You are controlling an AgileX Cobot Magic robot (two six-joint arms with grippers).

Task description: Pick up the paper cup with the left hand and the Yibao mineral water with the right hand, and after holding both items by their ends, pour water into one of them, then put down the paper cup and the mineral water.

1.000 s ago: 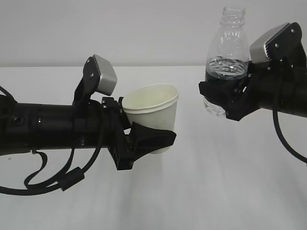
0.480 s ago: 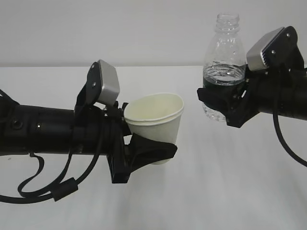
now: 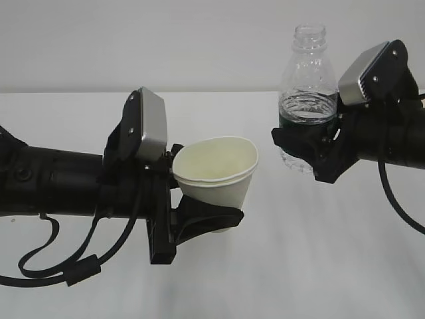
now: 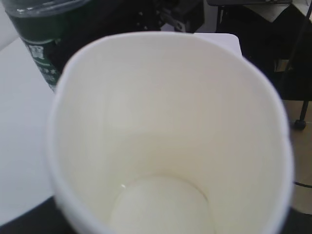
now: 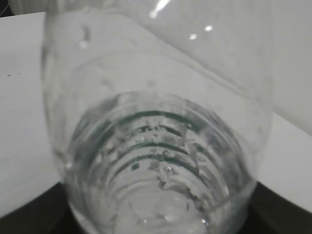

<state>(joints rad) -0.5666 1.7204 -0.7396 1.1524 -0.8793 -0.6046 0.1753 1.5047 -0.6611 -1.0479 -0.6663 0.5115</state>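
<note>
Now the left hand [image 3: 199,216] is pinching the paper cup [image 3: 218,174] at centre frame, tilted; the right hand [image 3: 305,149], upper right, is gripping the Yibao mineral water [image 3: 307,100], its green label unreadable.

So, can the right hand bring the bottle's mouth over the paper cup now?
Probably yes: between the Yibao mineral water, gripped by the right hand, and the paper cup there is only open air.

L pincer [image 3: 199,216] clamped, R pincer [image 3: 312,149] clamped — both aloft
</note>
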